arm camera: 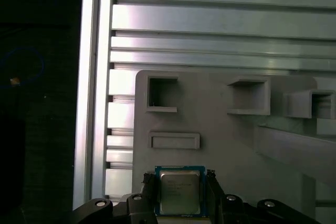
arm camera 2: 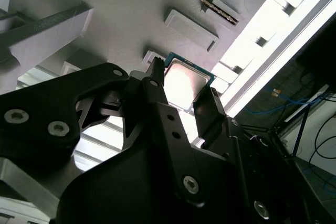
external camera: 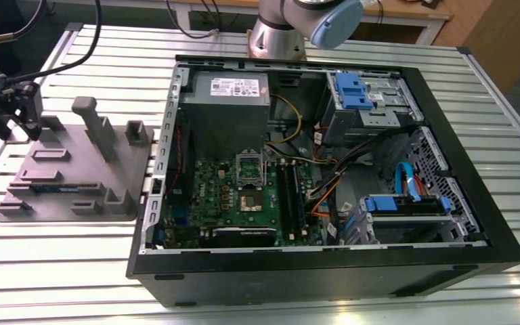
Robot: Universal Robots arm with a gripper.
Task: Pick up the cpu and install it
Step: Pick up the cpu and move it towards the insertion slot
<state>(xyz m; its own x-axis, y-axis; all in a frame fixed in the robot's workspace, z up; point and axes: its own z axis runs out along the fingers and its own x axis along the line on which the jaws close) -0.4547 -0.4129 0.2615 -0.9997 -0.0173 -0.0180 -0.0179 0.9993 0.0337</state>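
First wrist view, closest stuff first: black gripper (arm camera: 179,182) down around the cpu (arm camera: 179,192), one jaw on each side, right up at its edges. Actually squeezing it, not just parked beside it. Shiny metal top facing up, thin green rim around it, held flat in the air near the edge of the grey moulded tray (arm camera: 231,145). Same story in the second wrist view, chip glaring bright between the two black jaws.

Just past the chip, on the tray: a small rectangular slot (arm camera: 175,140), then a row of boxy open pockets (arm camera: 161,94). Beyond that, ribbed aluminium table (arm camera: 220,19).

Over in the exterior view, gripper low over a far corner of the tray on the exterior view's left, well apart from the open PC case (external camera: 332,274) on the exterior view's right. Inside the case: green motherboard (external camera: 233,206) with a square socket (external camera: 249,196) in the middle, grey power supply (external camera: 228,101) behind it, blue drive brackets (external camera: 351,88), a tangle of cables (external camera: 332,183). Furthest back, silver arm base (external camera: 278,37) standing behind the case.
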